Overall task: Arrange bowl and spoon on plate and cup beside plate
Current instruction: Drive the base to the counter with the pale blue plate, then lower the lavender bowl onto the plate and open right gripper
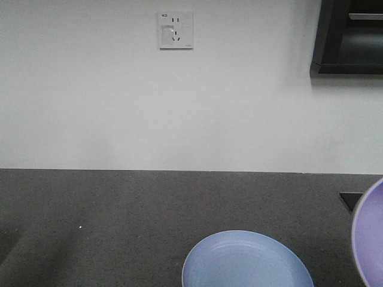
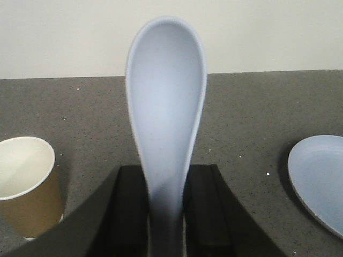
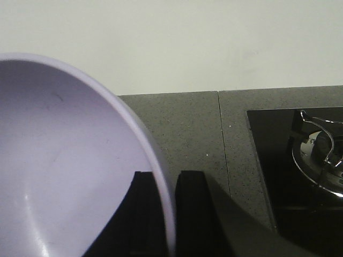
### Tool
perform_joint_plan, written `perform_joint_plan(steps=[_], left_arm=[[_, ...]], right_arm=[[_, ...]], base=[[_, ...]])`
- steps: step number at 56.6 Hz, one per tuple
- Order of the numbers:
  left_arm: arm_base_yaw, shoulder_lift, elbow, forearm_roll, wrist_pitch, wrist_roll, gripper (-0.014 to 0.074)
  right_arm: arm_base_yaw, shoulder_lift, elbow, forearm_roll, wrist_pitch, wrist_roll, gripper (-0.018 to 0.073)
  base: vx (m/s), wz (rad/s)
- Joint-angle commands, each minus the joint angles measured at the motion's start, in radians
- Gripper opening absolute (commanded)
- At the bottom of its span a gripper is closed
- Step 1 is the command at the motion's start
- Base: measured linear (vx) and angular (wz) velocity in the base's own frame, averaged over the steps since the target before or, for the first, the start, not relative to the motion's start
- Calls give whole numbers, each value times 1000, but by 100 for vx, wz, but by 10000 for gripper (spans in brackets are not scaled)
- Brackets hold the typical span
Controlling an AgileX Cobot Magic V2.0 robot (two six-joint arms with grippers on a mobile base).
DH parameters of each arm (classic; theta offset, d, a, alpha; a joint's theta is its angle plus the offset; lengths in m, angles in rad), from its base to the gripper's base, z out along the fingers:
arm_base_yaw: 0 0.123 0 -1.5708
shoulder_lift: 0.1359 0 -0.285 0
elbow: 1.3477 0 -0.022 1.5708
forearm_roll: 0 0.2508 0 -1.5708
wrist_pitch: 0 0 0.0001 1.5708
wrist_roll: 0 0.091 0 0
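Left claw (image 2: 167,214) pinches spoon (image 2: 166,96) by the handle, scoop upright; cup (image 2: 24,182) to its left, plate (image 2: 321,182) to its right. Right claw (image 3: 166,214) clamps bowl (image 3: 64,160) rim (thin bite), so it could slip or tip on landing. Front view: plate bare, bowl hangs off its right.

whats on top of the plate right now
Nothing: the plate shows only bare blue surface. Its near edge runs below the frame, so that strip cannot be checked.
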Motion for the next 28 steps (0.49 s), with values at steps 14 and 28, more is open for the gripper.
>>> perform_joint_plan(steps=[14,28], left_arm=[[-8,0,-24,-10,-76,-9,-6],[-8,0,-24,-10,-83,-9,-6]], right_arm=[[-4,8,-30,14,-93,-11,-9],[-4,56,-36,72,-107,-16,-9]], base=[[0,0],[0,0]])
